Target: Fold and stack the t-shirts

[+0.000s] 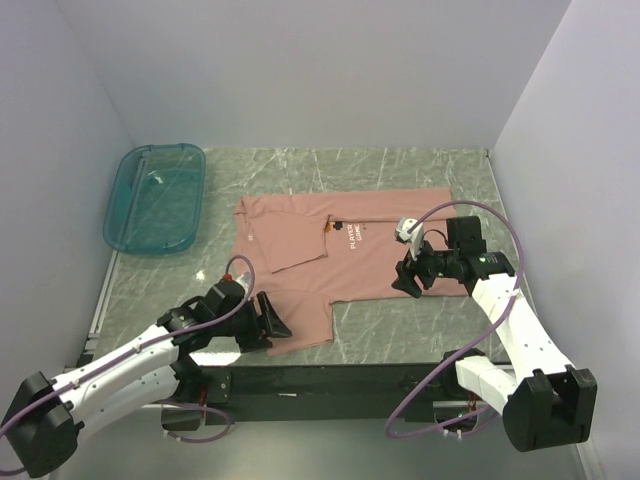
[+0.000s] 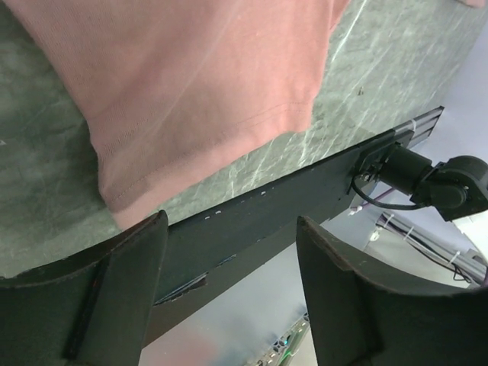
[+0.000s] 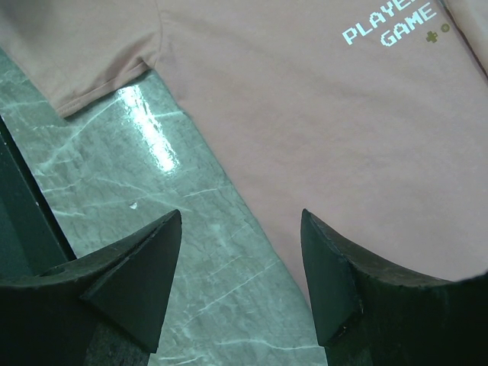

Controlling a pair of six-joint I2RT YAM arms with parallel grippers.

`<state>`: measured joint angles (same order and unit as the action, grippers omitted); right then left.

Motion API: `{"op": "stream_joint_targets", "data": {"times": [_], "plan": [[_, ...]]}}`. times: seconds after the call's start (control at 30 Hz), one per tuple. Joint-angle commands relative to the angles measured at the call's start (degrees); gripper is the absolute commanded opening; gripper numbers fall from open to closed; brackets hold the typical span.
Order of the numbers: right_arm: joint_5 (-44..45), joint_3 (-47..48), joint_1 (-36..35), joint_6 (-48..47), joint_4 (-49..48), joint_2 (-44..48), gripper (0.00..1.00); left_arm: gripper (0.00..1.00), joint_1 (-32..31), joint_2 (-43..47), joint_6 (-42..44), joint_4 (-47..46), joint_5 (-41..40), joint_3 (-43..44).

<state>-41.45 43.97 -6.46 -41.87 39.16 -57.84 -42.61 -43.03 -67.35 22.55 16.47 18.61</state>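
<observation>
A salmon-pink t-shirt [image 1: 345, 250] with white lettering [image 1: 352, 236] lies spread and partly folded on the table, one flap reaching the near edge. My left gripper [image 1: 272, 322] is open and empty at the flap's near left corner; the shirt's hem [image 2: 191, 91] shows ahead of its fingers in the left wrist view. My right gripper [image 1: 408, 280] is open and empty over the shirt's near edge on the right. In the right wrist view [image 3: 240, 229] its jaws straddle the shirt's edge [image 3: 358, 152], with the lettering [image 3: 389, 24] beyond.
A teal translucent bin [image 1: 157, 198] stands at the back left of the green marble table [image 1: 420, 320]. The table's dark front edge [image 2: 252, 221] runs just under my left gripper. White walls close in the back and both sides.
</observation>
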Motion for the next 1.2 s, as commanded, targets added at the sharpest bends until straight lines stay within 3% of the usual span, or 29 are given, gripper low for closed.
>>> {"op": "stream_joint_targets", "data": {"times": [0.0, 0.47, 0.7, 1.17], "plan": [[-0.9, 1.7, 0.7, -0.2, 0.2, 1.3, 0.70, 0.73, -1.7, -1.2, -3.0, -0.1, -2.6, -0.3], [-1.4, 1.9, 1.0, -0.5, 0.7, 1.4, 0.70, 0.63, -10.0, -8.3, -7.4, 13.2, -14.8, 6.3], [-1.5, 1.9, 1.4, -0.7, 0.8, 1.7, 0.70, 0.57, -10.3, -13.9, -7.4, 7.0, -15.1, 5.0], [-2.0, 2.0, 1.9, -0.8, 1.3, 1.8, 0.70, 0.23, -10.7, -17.0, -5.4, 7.2, -16.4, 5.5]]}}
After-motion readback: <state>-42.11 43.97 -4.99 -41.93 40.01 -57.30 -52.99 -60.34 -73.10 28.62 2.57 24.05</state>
